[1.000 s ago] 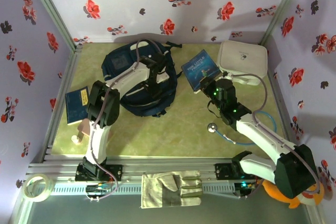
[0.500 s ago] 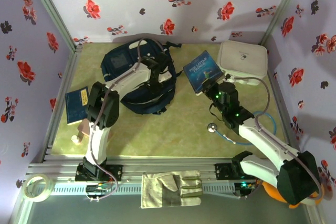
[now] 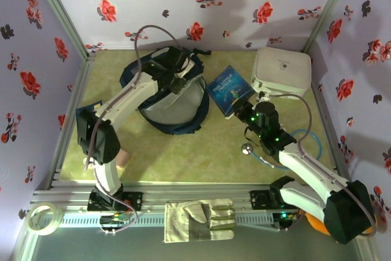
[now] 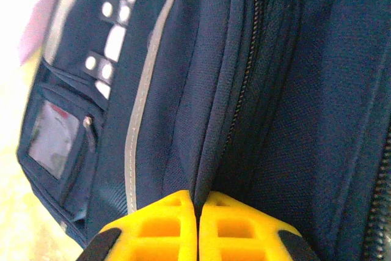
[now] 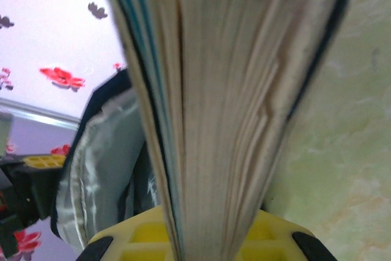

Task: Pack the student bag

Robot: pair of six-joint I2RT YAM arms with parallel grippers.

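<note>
Over at the left, the left pincer (image 4: 197, 203) is pressed together on a fold of navy fabric beside a zip of the student bag (image 3: 165, 105), which lies at the back left of the green surface (image 3: 201, 157). Seen from above, that pinch lifts the flap so the mouth gapes and the pale grey lining shows.

Just right of the bag, a blue-covered book (image 3: 229, 88) hangs tilted in the air. Its near edge is clamped in the right pincer (image 3: 246, 110), whose jaws are closed on the covers. The right wrist view looks along the page edges toward the open mouth. Behind and to the right of the book sits a white zip case (image 3: 282, 70), apart from both arms.

The step in hand looks like loading the book: one arm holds the opening, the other brings the item. The next move probably calls for the right arm to carry the book leftward over the rim, line it up with the gap, and lower it into the lining before letting go. The left pinch would need to hold the flap up throughout, since a slack flap could catch the book's corner.
</note>
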